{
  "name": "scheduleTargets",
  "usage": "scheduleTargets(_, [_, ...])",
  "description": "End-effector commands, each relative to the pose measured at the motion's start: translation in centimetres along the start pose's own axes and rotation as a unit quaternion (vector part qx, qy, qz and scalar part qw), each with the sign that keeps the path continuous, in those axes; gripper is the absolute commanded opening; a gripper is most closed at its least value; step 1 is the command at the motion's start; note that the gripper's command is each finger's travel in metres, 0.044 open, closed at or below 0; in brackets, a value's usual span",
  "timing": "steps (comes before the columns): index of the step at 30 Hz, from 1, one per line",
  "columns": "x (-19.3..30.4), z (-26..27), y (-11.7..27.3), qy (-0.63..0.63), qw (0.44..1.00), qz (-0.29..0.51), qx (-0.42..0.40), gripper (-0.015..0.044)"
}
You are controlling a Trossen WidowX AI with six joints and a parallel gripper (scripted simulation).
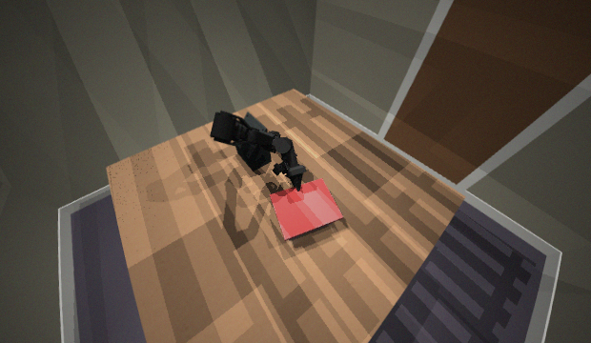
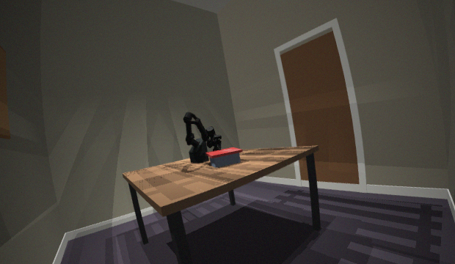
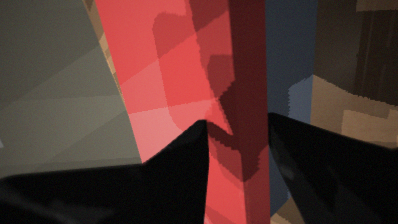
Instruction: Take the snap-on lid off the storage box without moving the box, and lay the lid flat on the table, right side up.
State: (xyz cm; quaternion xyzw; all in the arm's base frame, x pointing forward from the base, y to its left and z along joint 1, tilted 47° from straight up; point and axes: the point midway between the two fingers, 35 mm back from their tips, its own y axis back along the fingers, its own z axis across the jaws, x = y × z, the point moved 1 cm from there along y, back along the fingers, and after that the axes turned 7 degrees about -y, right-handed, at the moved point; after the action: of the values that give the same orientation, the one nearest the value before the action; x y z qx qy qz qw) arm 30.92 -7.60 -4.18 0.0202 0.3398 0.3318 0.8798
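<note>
near the desk's back edge, on the arm's side, the red lid (image 1: 307,210) (image 2: 224,152) (image 3: 165,55) sits over the blue-grey box (image 2: 225,160) (image 3: 290,45). the black claw (image 1: 298,189) (image 2: 216,148) (image 3: 235,125) grips the lid's rim on the side facing the arm (image 1: 264,138) (image 2: 195,128). beneath them spreads the wooden desk (image 1: 191,257) (image 2: 198,191), its far corners well apart from the box.

The top view looks steeply down from high above the pincer (image 1: 298,189); the exterior one faces it from well away, low (both share arm, table and door); the wrist one looks close past the pincer's fingertips
</note>
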Motion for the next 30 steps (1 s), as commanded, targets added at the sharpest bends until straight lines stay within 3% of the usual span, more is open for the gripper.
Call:
scheduleTargets(1, [0.05,0.20,0.25,-0.005,1.000,0.001,-0.003,0.0000])
scheduleTargets(30, [0.14,0.39,0.14,-0.002,1.000,0.002,-0.003,0.0000])
